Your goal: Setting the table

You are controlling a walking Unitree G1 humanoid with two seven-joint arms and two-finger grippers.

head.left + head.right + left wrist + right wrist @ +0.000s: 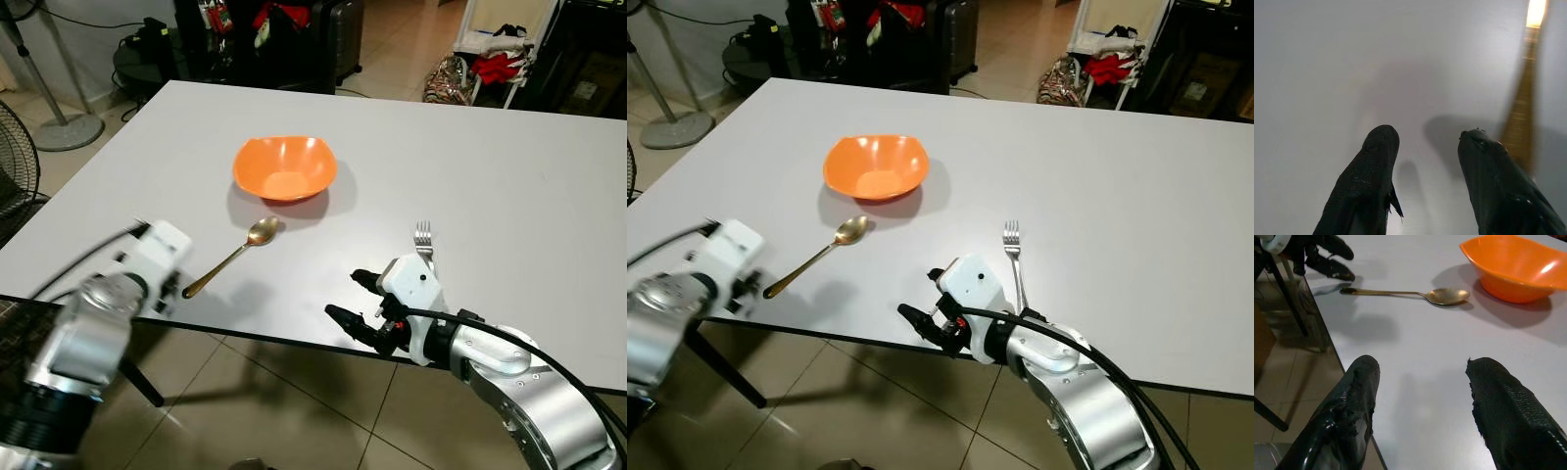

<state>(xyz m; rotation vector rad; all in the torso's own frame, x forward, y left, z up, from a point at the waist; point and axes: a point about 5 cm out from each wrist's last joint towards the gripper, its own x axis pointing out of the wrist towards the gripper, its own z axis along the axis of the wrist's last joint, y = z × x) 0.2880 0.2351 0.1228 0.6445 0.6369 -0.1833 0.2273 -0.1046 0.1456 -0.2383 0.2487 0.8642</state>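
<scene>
Honestly your left end effector (1422,161), fingers parted and empty, sits right at the handle tip of the long gold metal spoon (233,255), which runs diagonally up toward the orange plastic bowl (285,168) on the white bench (509,186), so it's nearer.

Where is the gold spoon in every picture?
Left eye view: spoon lies just below the orange bowl.
Right eye view: spoon below the bowl, left of middle.
Left wrist view: blurred handle at one edge.
Right wrist view: spoon beside the bowl.
Shared landmark: the bowl.
</scene>
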